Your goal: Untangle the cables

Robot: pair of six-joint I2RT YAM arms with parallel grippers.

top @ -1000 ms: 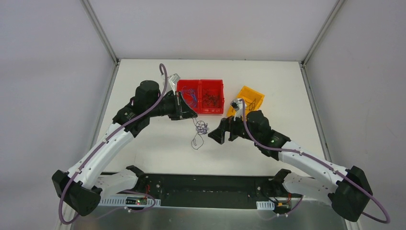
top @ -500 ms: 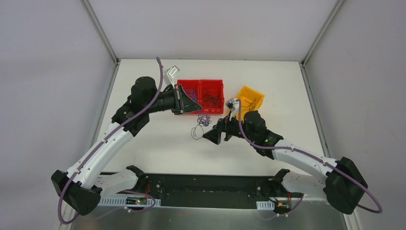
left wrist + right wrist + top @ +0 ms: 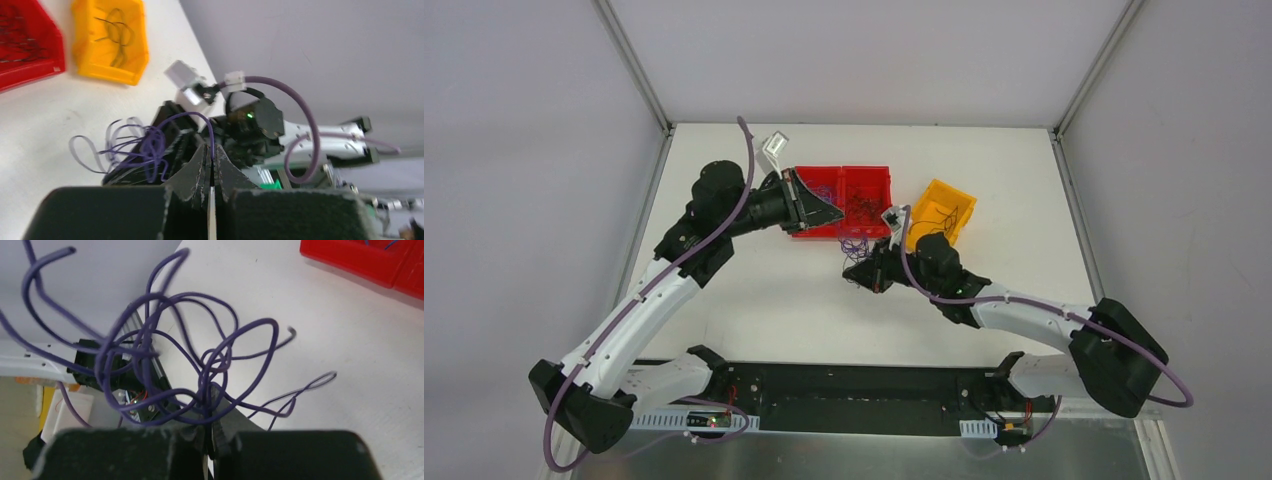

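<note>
The step in hand looked like the pull-apart. Both grippers had hold of the cables [image 3: 152, 147], a purple-blue tangle at mid-frame in the top view, just below the red bin [image 3: 842, 168]. The left gripper [image 3: 212, 165] was pinched fully shut on 1 strand rising from the knot. The right gripper [image 3: 212, 432] was closed on strands at the tangle's lower edge. Next, I judged, the 2 arms needed to draw apart slowly, checking whether the loops slid free or the knot tightened. The counter [image 3: 754, 300] was white and matte. A yellow bin [image 3: 965, 200] holding a few dark wires sat right of the red one. Pale grey walls [image 3: 854, 60] enclosed the space.
</note>
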